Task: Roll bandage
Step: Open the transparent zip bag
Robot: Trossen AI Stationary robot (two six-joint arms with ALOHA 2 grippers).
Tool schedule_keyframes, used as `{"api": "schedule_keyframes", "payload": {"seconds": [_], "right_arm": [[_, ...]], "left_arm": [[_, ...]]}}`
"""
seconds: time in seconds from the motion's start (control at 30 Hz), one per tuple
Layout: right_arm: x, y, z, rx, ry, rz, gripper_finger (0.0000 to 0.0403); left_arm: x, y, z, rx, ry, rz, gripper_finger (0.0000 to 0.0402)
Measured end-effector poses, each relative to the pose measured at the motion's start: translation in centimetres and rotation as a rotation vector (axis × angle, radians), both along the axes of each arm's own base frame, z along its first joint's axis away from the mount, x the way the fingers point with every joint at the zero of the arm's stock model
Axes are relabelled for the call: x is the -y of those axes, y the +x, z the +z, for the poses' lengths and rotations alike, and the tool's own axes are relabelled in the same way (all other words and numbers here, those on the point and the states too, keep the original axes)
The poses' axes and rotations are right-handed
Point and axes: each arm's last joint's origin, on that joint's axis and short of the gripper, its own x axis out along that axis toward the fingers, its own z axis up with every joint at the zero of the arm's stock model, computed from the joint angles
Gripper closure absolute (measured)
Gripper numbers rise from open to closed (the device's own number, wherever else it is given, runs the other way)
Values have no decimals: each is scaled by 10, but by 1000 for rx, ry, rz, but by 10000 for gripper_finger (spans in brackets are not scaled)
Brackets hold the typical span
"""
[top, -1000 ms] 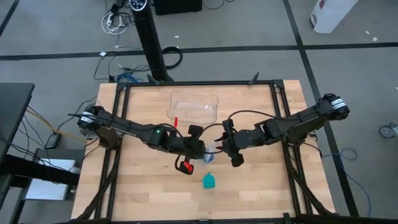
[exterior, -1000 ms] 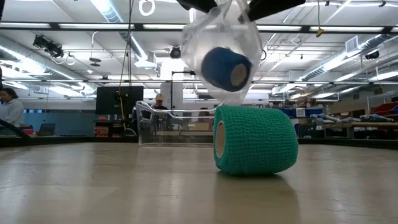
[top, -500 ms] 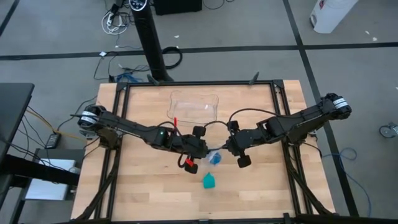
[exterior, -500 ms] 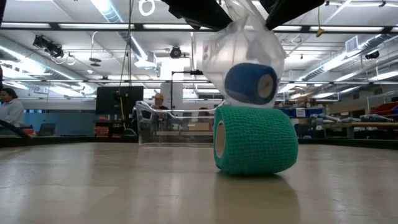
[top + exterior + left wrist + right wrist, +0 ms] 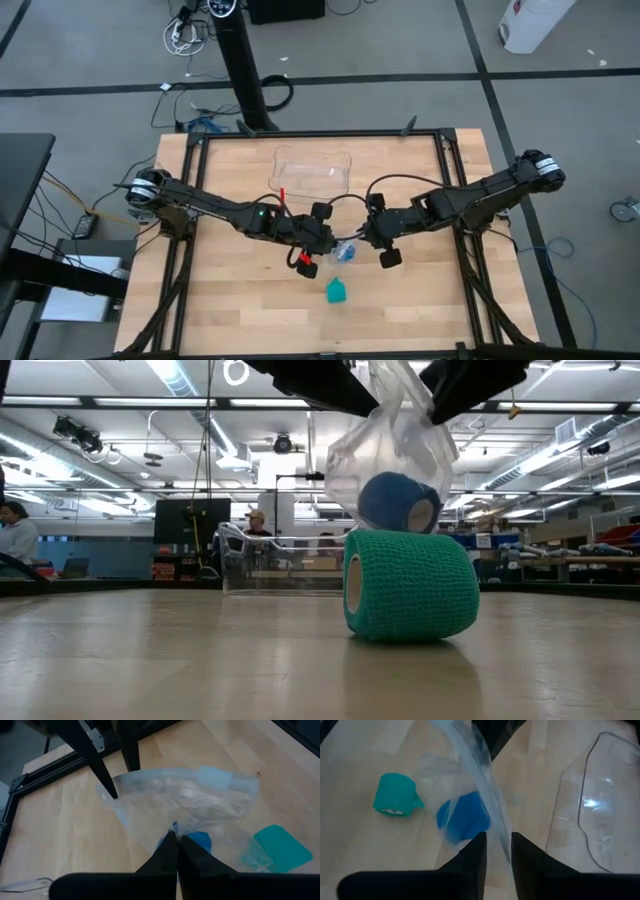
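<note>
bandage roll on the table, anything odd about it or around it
The teal bandage roll lies untouched on the table, a loose flap at one end. Oddly, the left hand holds up a clear plastic bag with a blue roll inside instead.

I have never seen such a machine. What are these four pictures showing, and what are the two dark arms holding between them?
This is a robot with two dark arms at a wooden table. One picture looks down from above, one looks level across the table, and two come from cameras on the arms' wrists. The left gripper is shut on a clear plastic bag. The right gripper has the bag's film between its fingers; whether it grips is unclear. Inside the hanging bag is a blue roll. On the table lies the teal bandage, rolled into a cylinder, untouched. A clear plastic tray sits farther back.
</note>
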Motion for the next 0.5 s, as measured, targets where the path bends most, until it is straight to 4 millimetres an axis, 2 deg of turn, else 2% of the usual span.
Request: {"api": "schedule_keyframes", "payload": {"seconds": [0.13,0.23,0.33,0.5], "right_arm": [[0,1,-14,29,-3,-4,322],[2,0,-20,32,-38,-40,352],[3,-2,-19,29,-28,-51,393],[5,-9,-15,20,6,-77,400]], "left_arm": [[0,1,2,20,-3,-4,399],[1,2,3,37,-14,2,399],[0,3,4,51,-51,62,396],[-3,3,5,75,-78,178,362]]}}
